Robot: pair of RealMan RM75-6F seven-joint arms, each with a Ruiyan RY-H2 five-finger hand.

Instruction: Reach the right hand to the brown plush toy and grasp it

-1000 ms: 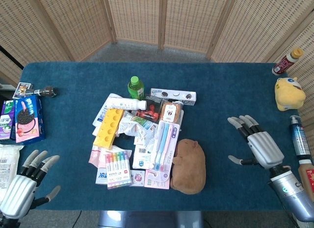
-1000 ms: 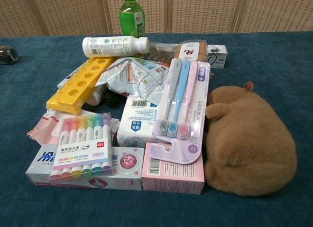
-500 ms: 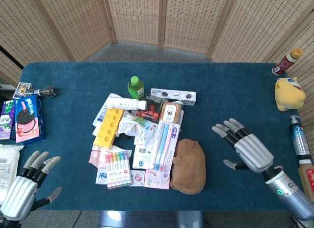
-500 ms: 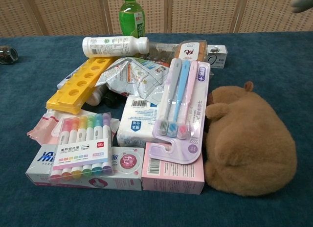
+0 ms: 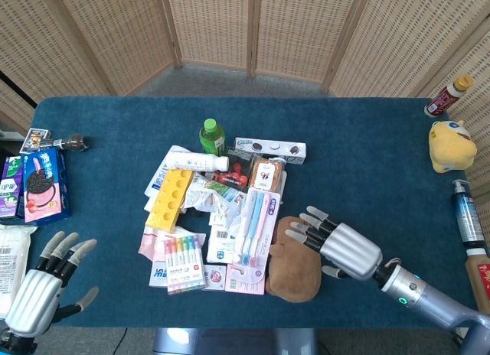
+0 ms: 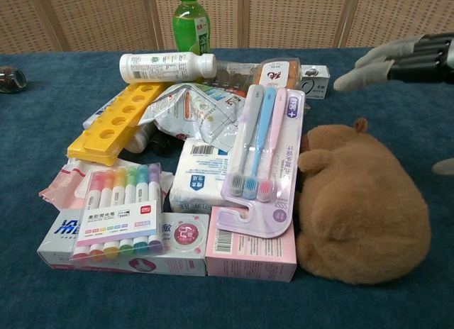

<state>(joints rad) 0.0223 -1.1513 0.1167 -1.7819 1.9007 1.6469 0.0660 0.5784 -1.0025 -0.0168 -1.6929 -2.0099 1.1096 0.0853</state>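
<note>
The brown plush toy [image 5: 291, 263] [image 6: 358, 201] lies on the blue table at the right edge of the pile of goods, against a pink toothbrush pack [image 5: 253, 221] [image 6: 264, 155]. My right hand [image 5: 341, 246] [image 6: 404, 58] hovers over the toy's right side, fingers spread and reaching left above its upper end, palm down. It holds nothing. In the chest view only its fingers show, at the upper right above the toy. My left hand [image 5: 42, 294] is open at the table's front left corner, far from the toy.
The pile holds a marker set [image 5: 184, 263], a yellow tray [image 5: 170, 198], a white bottle [image 5: 200, 162], a green bottle [image 5: 212, 135] and several boxes. A yellow plush [image 5: 450, 144] and bottles [image 5: 467, 211] stand along the right edge. Cookie packs [image 5: 42, 183] lie at the left.
My right hand has swept left and down from the open table at the right until it is above the brown plush toy. The left hand has barely moved.
</note>
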